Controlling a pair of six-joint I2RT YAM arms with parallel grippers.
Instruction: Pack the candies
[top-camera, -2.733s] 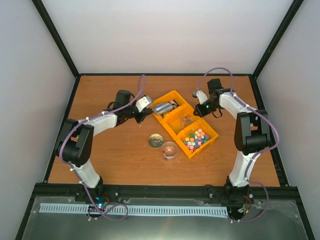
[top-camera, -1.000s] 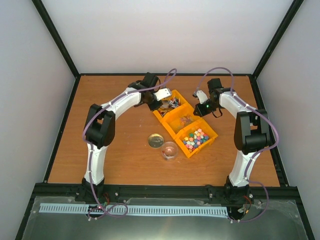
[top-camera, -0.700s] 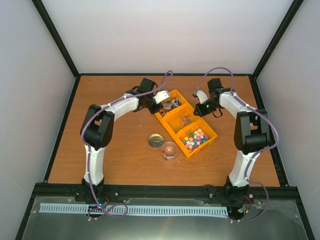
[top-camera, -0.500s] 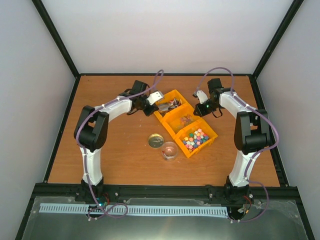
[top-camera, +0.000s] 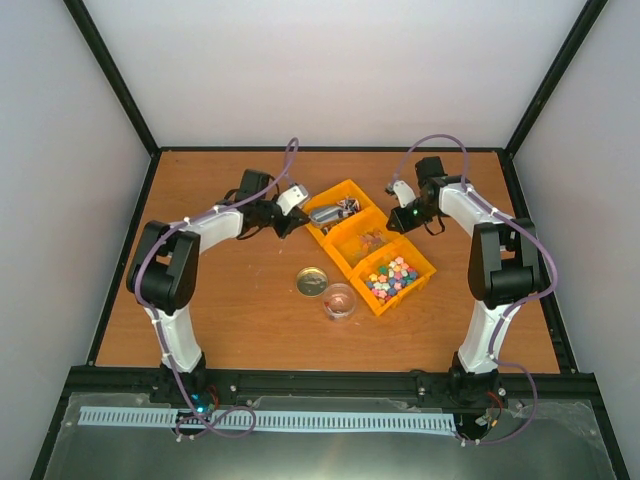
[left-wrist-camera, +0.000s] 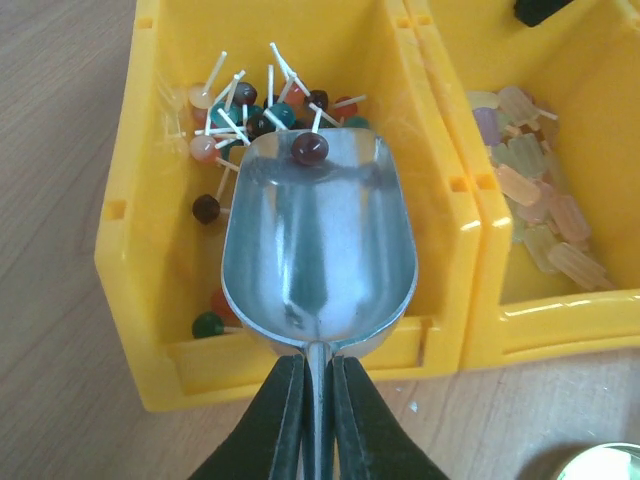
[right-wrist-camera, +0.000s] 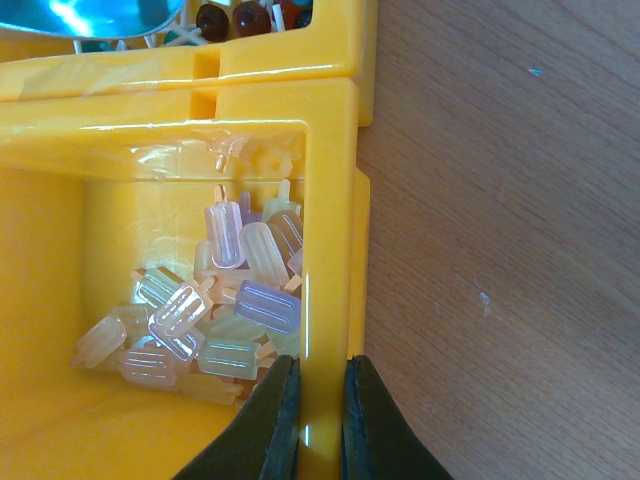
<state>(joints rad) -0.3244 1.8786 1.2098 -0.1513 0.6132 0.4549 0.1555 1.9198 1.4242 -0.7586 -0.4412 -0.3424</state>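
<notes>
My left arm has swung back toward the left since a moment ago, its elbow now further out over the tabletop (top-camera: 220, 300). The left claw (left-wrist-camera: 318, 365) is clamped on the handle of the metal scoop (left-wrist-camera: 318, 250), whose bowl hangs over the far bin (left-wrist-camera: 125, 260). One dark brown-red ball sweet (left-wrist-camera: 309, 148) sits in the scoop near its front lip; the other candies (left-wrist-camera: 206, 208), balls on white sticks, lie in that bin. A round lid (top-camera: 313, 281) and a clear jar (top-camera: 340, 300) stand nearer me. Pale popsicle-shaped sweets (right-wrist-camera: 240, 290) fill the middle bin (right-wrist-camera: 330, 200), and multicoloured sweets (top-camera: 392, 275) the third. The right claw (right-wrist-camera: 320, 365) pinches the middle bin's side wall.
</notes>
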